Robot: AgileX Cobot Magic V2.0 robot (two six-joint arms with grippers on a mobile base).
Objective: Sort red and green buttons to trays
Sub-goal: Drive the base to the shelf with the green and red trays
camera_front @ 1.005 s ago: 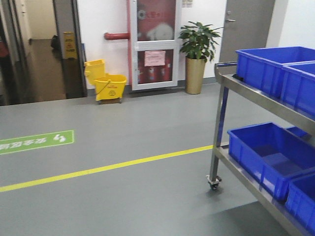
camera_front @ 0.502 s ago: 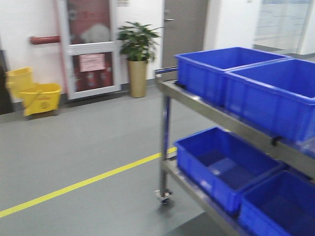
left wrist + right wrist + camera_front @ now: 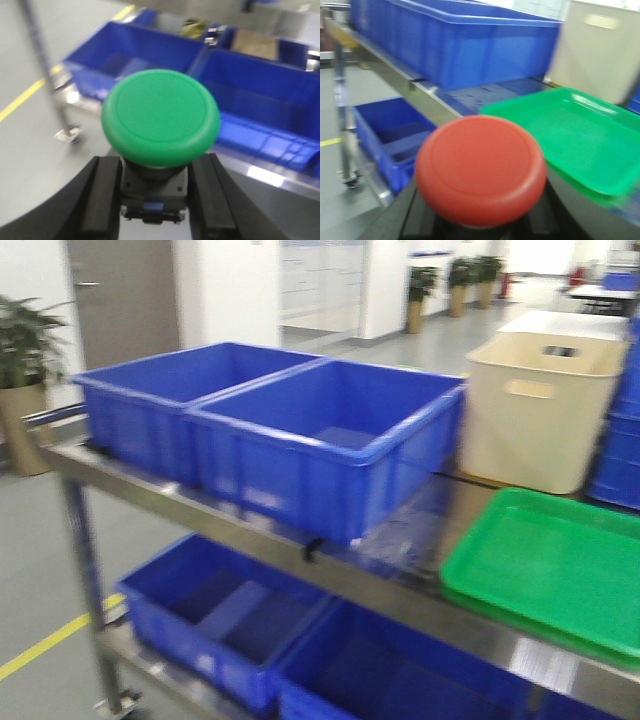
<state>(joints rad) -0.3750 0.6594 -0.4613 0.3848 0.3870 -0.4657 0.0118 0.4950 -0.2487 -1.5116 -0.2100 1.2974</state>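
**Crates on a steel cart**

Two deep blue crates (image 3: pixel 320 465) sit side by side on the top shelf of a steel cart (image 3: pixel 410 598), with a cream tub (image 3: pixel 535 425) just to their right. More blue crates (image 3: pixel 215 620) fill the lower shelf. A potted plant (image 3: pixel 20 370) stands behind.

We see a green button (image 3: pixel 160 116), its cap plain green over a dark body, and a red button (image 3: pixel 480 168) with a plain red cap. The tray (image 3: pixel 545 570) is glossy green, the crates (image 3: pixel 320 445) blue, the tub (image 3: pixel 540 410) cream (each one solid colour). A yellow line (image 3: pixel 50 645) crosses the grey floor (image 3: pixel 25 570).
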